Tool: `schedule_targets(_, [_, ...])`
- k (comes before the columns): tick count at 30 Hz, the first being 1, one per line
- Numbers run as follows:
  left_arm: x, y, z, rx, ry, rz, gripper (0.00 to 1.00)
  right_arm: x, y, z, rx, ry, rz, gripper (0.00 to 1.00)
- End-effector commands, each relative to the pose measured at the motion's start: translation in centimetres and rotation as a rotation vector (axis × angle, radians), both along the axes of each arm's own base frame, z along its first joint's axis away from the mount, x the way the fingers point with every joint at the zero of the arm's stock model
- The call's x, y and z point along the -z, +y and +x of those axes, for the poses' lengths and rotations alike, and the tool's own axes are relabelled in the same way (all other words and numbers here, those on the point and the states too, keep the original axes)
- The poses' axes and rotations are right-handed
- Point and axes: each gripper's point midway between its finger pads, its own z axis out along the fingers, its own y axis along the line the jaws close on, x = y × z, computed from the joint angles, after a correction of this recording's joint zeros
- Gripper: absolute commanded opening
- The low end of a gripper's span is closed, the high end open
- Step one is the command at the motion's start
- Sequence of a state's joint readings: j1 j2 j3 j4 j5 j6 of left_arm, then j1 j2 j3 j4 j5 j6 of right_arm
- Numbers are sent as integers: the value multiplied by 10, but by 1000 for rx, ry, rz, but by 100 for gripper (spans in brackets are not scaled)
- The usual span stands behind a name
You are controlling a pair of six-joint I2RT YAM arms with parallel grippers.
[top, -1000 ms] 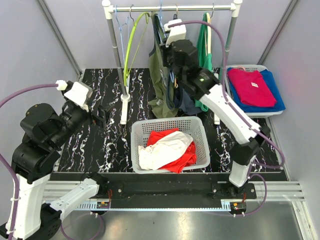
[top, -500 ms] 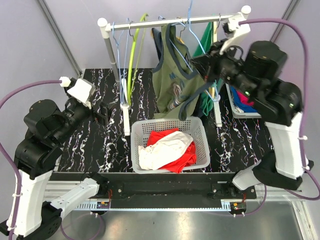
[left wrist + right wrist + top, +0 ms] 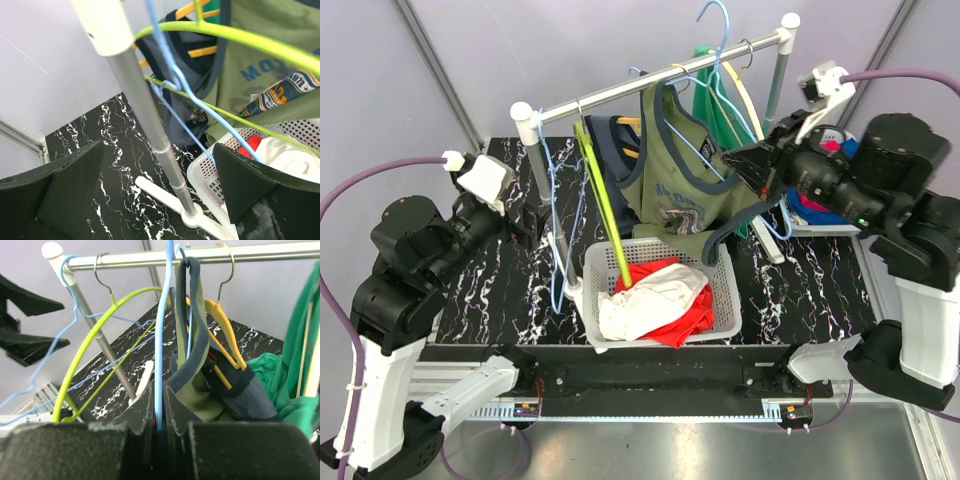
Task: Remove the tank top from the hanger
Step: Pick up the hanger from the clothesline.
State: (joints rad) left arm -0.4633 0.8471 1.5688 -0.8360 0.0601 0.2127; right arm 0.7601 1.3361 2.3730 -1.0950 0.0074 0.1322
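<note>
Top view, room: we see pale lilac walls (image 3: 470, 50) around a black marbled table (image 3: 520, 290).
Top view, table: a white basket (image 3: 592, 290) of red and white clothes sits at the middle, with a clothes rail (image 3: 610, 92) slanting above it.
Top view, tank top: the olive tank top (image 3: 675, 190) hangs in front of the rail, over the basket.
Top view, arms: the right gripper (image 3: 750, 165) is raised, reaching in beside the tank top. The left gripper (image 3: 525, 222) is level, pointing at the rack's post (image 3: 542, 165).
Left wrist view: we see its fingers spread wide either side of the post, touching nothing.
Right wrist view: the fingers are pinched on a blue hanger (image 3: 159, 340). The tank top's strap hangs just beside it.
</note>
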Motion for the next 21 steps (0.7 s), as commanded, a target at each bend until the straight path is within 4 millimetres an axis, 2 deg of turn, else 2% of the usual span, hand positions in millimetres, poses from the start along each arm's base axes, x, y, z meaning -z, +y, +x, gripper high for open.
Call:
schedule_targets(1, [-17, -3, 4, 8, -49, -23, 99, -32, 12, 33, 78, -117, 113, 0])
schedule_targets(2, [-16, -3, 4, 8, -48, -23, 99, -30, 15, 36, 81, -111, 120, 0])
schedule_targets(3, [-13, -4, 6, 6, -44, -17, 99, -15, 22, 42, 79, -81, 101, 0])
schedule_targets(4, [-12, -3, 7, 2, -42, -14, 99, -20, 21, 40, 77, -98, 125, 0])
schedule_targets(6, [-6, -2, 11, -7, -39, 5, 99, -11, 23, 42, 76, -87, 122, 0])
schedule_targets(8, [-5, 1, 16, -26, -60, 28, 99, -13, 19, 38, 77, -94, 132, 0])
schedule_targets(9, [4, 1, 20, -34, -51, 47, 99, -10, 19, 38, 82, -87, 129, 0])
schedule_targets(12, [14, 7, 32, -79, -63, 90, 99, -6, 15, 31, 67, -71, 130, 0])
schedule_targets(14, [31, 8, 41, -101, -31, 118, 99, -1, 12, 21, 42, -52, 123, 0])
schedule_targets(15, [38, 8, 45, -104, -17, 125, 99, 8, 15, 19, 28, -29, 114, 0])
schedule_targets(19, [75, 12, 62, -126, 56, 158, 99, 32, 14, -10, -73, 40, 91, 0])
schedule_targets(21, [81, 18, 71, -135, 63, 158, 98, 48, 14, -16, -89, 77, 73, 0])
